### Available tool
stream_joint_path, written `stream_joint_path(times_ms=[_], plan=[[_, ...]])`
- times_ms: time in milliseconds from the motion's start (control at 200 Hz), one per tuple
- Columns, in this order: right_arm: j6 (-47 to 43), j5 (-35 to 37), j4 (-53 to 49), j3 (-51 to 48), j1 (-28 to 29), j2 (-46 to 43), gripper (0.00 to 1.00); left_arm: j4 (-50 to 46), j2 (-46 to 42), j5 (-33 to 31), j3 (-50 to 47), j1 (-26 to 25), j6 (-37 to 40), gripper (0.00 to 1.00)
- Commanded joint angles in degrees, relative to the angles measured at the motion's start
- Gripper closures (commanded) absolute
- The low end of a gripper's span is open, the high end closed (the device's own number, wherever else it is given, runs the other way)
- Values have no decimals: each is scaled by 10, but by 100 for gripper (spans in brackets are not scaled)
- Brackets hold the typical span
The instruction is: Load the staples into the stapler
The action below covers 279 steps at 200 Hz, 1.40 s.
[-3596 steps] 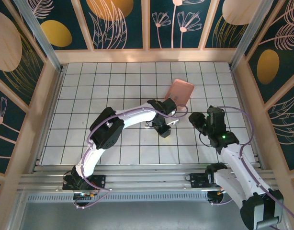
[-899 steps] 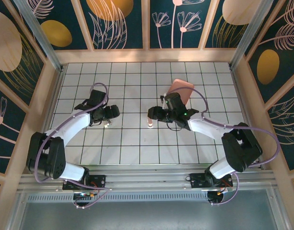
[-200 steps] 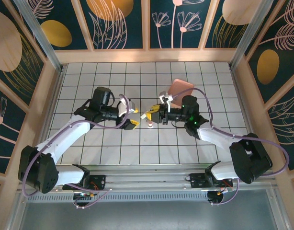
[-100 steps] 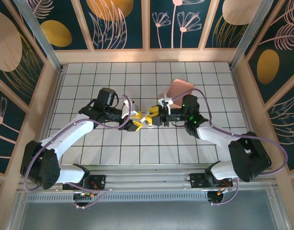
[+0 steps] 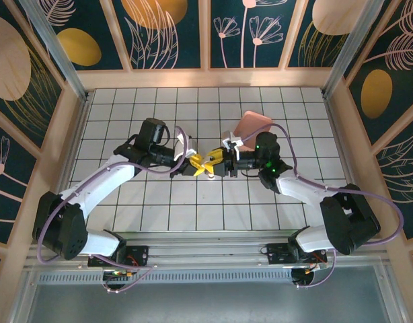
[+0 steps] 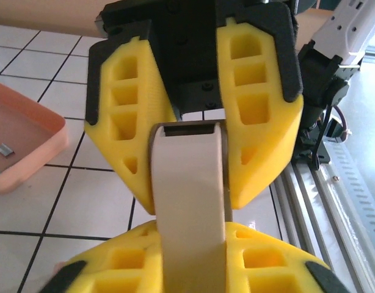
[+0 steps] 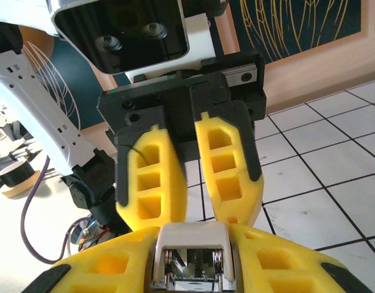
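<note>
Looking from above, my arms meet nose to nose over the middle of the counter [image 5: 126,121]. A second ago my left jaws stood wide and apart; now both pairs pinch the stapler [image 5: 206,164]. At my left wrist, the stapler [image 6: 190,207] runs from my narrow left jaws up into the right jaws, while the staples [image 6: 3,149] lie in the pink tray [image 6: 22,119]. At my right wrist, my right jaws clamp the stapler [image 7: 190,256] at its open end.
</note>
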Motion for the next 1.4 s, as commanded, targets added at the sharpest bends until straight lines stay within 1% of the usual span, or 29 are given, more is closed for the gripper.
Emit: stream_joint_path(times_ms=[0, 30, 40, 120, 215, 370, 481, 556, 631, 786, 956, 1121, 1146, 1266, 1336, 1391], plan=[[9, 30, 22, -7, -1, -28, 60, 43, 3, 22, 7, -5, -44, 90], [15, 42, 26, -18, -2, -37, 57, 65, 0, 28, 1, -5, -68, 92], [17, 45, 28, -22, -14, -40, 56, 75, -2, 31, -3, -5, -77, 92], [25, 74, 30, -48, -25, -67, 51, 168, -16, 45, -37, -5, -161, 94], [18, 105, 15, -65, -25, -93, 49, 274, -33, 40, -75, -5, -261, 94], [2, 143, -10, -69, -18, -110, 46, 348, -48, 23, -98, -5, -340, 95], [-7, 141, -17, -58, -10, -98, 46, 410, -51, 13, -116, -5, -399, 95], [-12, 142, -18, -54, -8, -90, 46, 427, -51, 4, -117, -5, -424, 95], [-13, 148, -10, -53, 5, -84, 46, 437, -49, 3, -118, -4, -435, 95], [-7, 176, 9, -46, 9, -73, 47, 430, -48, 9, -117, -5, -436, 95], [-5, 257, -8, -44, 3, -84, 53, 401, -52, 7, -116, -5, -423, 95], [32, 302, 61, -69, -2, -113, 55, 385, -56, 3, -122, -4, -418, 95], [38, 308, 72, -73, -19, -118, 55, 381, -56, 1, -121, -5, -416, 95], [54, 342, 90, -78, -30, -135, 56, 367, -60, -5, -124, -5, -409, 96], [52, 332, 87, -76, -33, -140, 55, 364, -64, -21, -126, -5, -409, 96], [41, 311, 74, -77, -31, -145, 51, 366, -66, -39, -124, -5, -413, 95]])
